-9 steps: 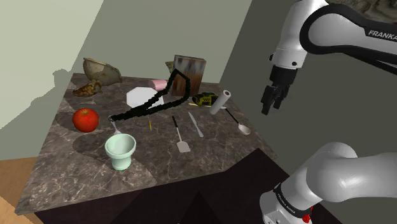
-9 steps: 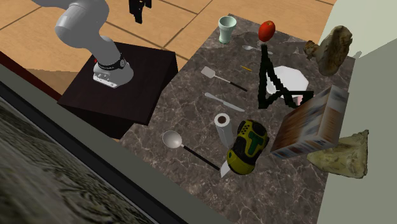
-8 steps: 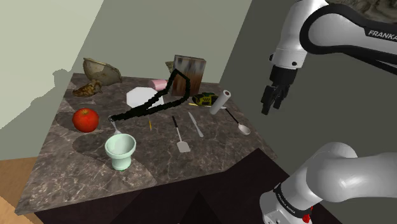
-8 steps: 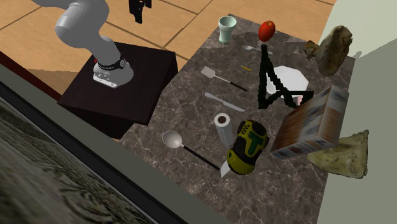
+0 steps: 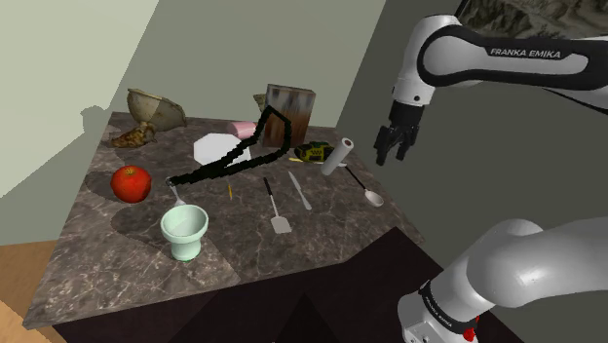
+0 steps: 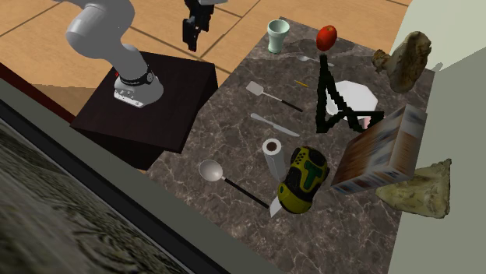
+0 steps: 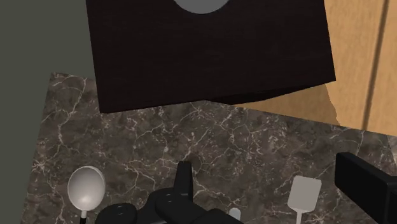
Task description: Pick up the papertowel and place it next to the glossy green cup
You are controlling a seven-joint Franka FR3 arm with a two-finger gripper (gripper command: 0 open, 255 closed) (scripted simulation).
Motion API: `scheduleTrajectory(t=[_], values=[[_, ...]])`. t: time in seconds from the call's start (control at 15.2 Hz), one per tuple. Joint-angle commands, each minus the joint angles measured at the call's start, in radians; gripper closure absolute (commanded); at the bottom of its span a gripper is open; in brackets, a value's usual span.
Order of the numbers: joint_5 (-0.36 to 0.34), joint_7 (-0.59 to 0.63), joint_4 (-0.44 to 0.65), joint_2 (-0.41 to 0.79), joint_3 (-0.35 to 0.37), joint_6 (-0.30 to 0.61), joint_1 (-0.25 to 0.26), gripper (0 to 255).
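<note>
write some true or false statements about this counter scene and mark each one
The end effector holds the paper towel. False: the roll rests on the counter, apart from it.
The green cup stands upright. True.
The red fruit sits beside the spoon. False: it is near the cup, across the counter from the spoon.
The spoon lies close to the paper towel. True.

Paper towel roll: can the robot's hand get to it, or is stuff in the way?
Probably yes. The paper towel roll has nothing over it, and the gripper hangs open in the air nearby. The yellow drill sits close on one side, so coming from above looks safest.
</note>
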Motion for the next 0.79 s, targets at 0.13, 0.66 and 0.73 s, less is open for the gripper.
scheduleTrajectory(t=[0.13,0.66,0.73], values=[[-0.011,-0.012,0.061,0.141,-0.038,0.097,-0.03,0],[0.008,-0.027,0.226,0.416,-0.099,0.236,-0.074,0],[0.013,-0.03,0.252,0.451,-0.106,0.249,-0.08,0]])
